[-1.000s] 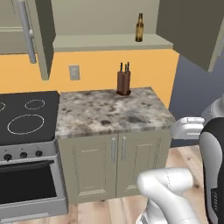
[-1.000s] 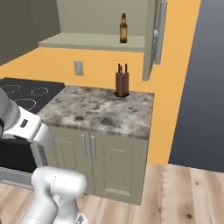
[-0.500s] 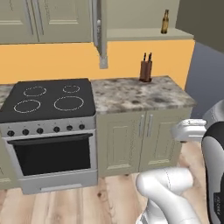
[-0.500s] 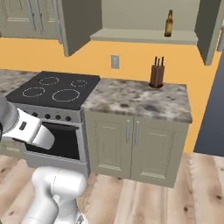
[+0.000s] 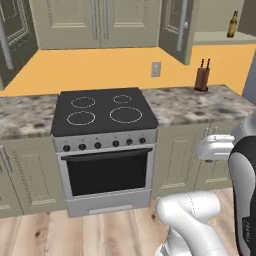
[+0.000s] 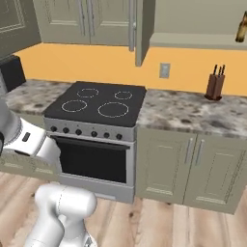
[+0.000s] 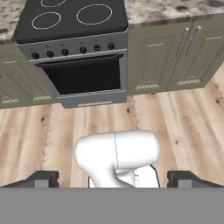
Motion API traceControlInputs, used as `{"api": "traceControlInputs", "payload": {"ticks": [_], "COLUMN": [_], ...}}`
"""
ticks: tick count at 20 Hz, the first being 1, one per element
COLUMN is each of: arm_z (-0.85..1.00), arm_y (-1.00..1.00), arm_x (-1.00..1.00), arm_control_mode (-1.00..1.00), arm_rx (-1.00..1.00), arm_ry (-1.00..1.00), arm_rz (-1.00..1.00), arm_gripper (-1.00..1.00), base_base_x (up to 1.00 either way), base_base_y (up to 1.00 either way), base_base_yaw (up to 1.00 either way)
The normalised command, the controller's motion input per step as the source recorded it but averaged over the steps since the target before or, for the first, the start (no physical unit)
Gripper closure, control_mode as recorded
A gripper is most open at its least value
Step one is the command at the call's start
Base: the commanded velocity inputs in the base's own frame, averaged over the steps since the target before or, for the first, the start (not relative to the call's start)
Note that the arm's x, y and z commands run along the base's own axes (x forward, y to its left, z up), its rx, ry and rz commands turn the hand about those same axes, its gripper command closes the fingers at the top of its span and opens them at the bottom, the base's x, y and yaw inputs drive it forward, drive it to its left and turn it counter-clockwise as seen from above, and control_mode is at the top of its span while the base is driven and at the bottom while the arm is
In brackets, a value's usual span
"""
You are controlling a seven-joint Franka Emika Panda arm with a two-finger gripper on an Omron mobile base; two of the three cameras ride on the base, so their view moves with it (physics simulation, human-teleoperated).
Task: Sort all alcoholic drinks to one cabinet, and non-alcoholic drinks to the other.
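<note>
A small brown beer bottle [image 5: 232,24], one of the alcoholic drinks, stands upright on the shelf of the open upper cabinet [image 5: 220,37] at the far right; in the right base view the bottle [image 6: 242,28] sits at the top right corner. The non-alcoholic drinks are out of view. In the hand view my gripper [image 7: 113,179] is open, its dark fingertips [image 7: 43,178] wide apart with nothing held. It points down at the wooden floor in front of the stove, far below the bottle.
A black stove [image 5: 102,110] with an oven sits mid-counter. A knife block [image 5: 201,75] stands on the marble counter [image 5: 190,102] under the open cabinet. An open cabinet door [image 5: 180,25] hangs beside the shelf, and another open door [image 5: 10,40] at far left. Lower cabinets [image 7: 175,52] face the floor.
The whole picture has shifted: the base has driven left and back, so the stove now sits mid-frame and the shelf with the bottle has slid to the right edge. The bottle itself stayed put.
</note>
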Motion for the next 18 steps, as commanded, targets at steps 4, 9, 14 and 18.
{"api": "traceControlInputs", "payload": {"ticks": [4, 9, 14, 18], "arm_z": [0.00, 0.00, 0.00, 0.00], "arm_y": [0.00, 0.00, 0.00, 0.00], "arm_x": [0.00, 0.00, 0.00, 0.00], "arm_control_mode": [1.00, 1.00, 1.00, 1.00], "arm_rx": [0.00, 0.00, 0.00, 0.00], "arm_ry": [0.00, 0.00, 0.00, 0.00], "arm_rz": [0.00, 0.00, 0.00, 0.00], "arm_gripper": [-1.00, -1.00, -1.00, -1.00], "base_base_x": [0.00, -0.02, -0.06, -0.02], "base_base_y": [1.00, 1.00, 1.00, 1.00], "base_base_yaw": [-0.11, -0.15, -0.15, -0.13]}}
